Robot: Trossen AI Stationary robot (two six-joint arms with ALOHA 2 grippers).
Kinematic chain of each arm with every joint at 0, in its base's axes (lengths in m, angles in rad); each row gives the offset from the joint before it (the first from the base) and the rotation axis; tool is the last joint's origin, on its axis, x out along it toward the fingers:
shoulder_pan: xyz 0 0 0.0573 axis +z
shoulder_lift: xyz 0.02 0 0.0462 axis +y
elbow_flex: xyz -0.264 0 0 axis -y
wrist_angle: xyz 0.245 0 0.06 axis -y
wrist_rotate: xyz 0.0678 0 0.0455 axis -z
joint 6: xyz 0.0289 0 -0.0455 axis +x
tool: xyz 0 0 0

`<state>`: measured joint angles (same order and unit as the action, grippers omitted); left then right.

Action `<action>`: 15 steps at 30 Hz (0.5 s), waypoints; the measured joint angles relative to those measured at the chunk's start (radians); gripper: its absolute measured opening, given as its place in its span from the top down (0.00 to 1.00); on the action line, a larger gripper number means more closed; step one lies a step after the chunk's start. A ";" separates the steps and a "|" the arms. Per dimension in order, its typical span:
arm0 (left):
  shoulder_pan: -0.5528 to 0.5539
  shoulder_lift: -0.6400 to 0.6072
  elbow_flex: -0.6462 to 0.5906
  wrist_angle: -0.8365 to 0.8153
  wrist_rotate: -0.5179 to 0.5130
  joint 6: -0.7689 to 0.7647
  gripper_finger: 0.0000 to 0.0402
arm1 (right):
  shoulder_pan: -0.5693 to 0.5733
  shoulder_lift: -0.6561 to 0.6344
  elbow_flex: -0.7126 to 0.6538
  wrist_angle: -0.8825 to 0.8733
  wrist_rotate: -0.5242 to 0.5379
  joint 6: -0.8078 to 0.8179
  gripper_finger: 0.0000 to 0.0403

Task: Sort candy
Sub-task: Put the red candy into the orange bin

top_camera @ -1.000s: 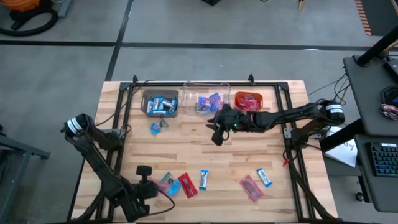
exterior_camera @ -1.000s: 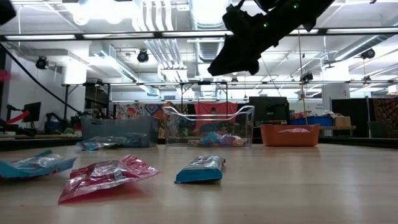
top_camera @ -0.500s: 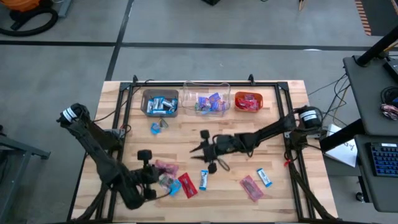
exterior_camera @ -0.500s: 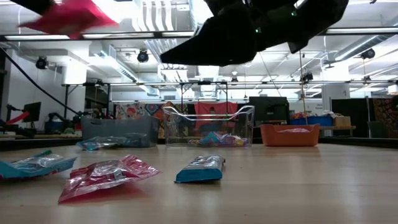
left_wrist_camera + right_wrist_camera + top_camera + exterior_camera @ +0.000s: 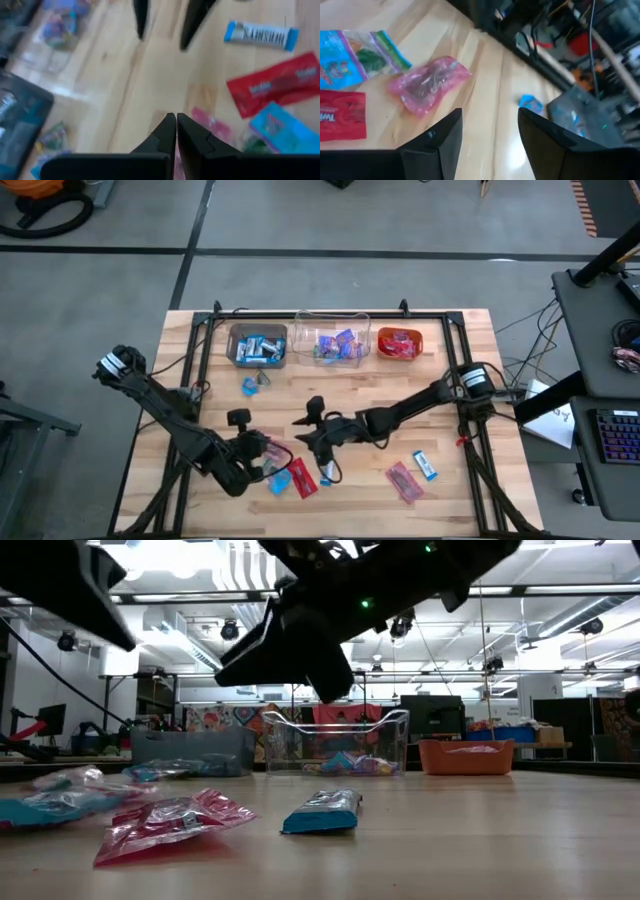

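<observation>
Over the pale wooden surface (image 5: 300, 405), the right gripper (image 5: 312, 430) hangs with its jaws apart and empty, near a pink crinkled wrapped sweet (image 5: 427, 83). The left gripper (image 5: 176, 131) hovers just beside it, jaws pressed together on nothing. Loose candy lies along the near edge (a flat red packet (image 5: 302, 477), a blue-and-white bar (image 5: 424, 465), a pink-red packet (image 5: 402, 481)); more fills the grey bin (image 5: 258, 346), clear bin (image 5: 334, 340) and orange bin (image 5: 399, 343).

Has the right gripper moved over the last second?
Yes. The right gripper has swung from beside the clear bin toward the table's near edge and now hangs near the blue-and-white candy.
</observation>
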<state>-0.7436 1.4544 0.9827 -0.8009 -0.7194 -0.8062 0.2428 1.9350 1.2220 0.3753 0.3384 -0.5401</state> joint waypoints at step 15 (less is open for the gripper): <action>-0.001 0.005 -0.256 0.181 0.205 -0.095 1.00 | -0.056 0.101 0.042 0.121 -0.215 0.532 0.53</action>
<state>-0.7448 1.4590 0.7263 -0.6195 -0.5147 -0.9015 0.1870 2.0357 1.2640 0.4959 0.1237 -0.0076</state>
